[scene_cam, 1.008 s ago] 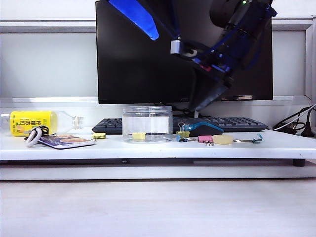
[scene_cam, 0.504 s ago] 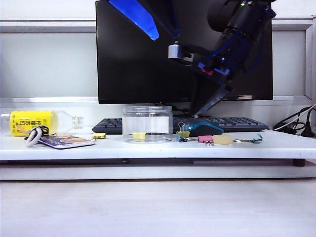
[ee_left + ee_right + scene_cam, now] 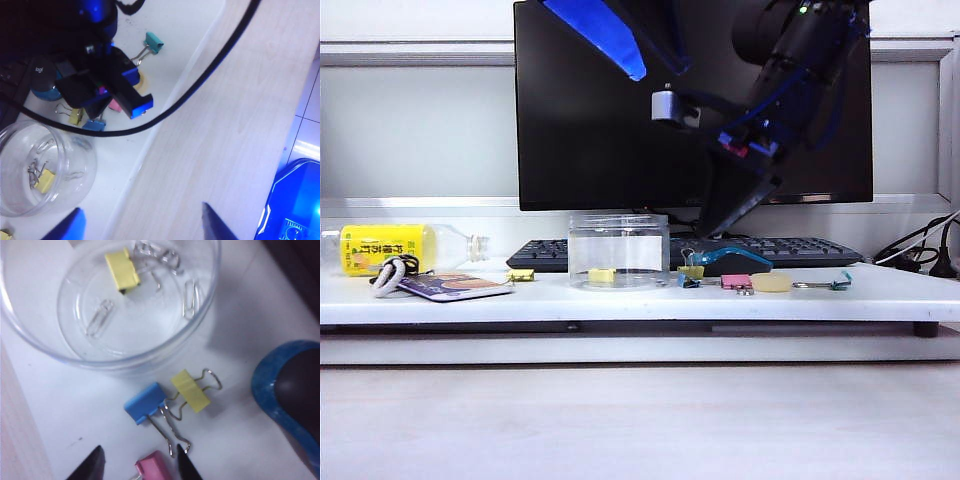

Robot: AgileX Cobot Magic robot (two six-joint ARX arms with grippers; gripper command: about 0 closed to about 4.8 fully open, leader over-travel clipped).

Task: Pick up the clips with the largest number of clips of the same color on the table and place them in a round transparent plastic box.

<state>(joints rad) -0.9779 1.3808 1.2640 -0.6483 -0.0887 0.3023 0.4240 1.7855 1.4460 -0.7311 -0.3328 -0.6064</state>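
White shelf (image 3: 440,300) below the monitor. We see the right gripper (image 3: 137,462), jaws parted and empty, now turned above the yellow clip (image 3: 190,390) beside the round box (image 3: 30,335), which holds one yellow clip (image 3: 122,270). Left gripper (image 3: 142,225) hangs wide, aside.

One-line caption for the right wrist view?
Open right tool above pink clip; yellow clip beside blue clip; another yellow in box.
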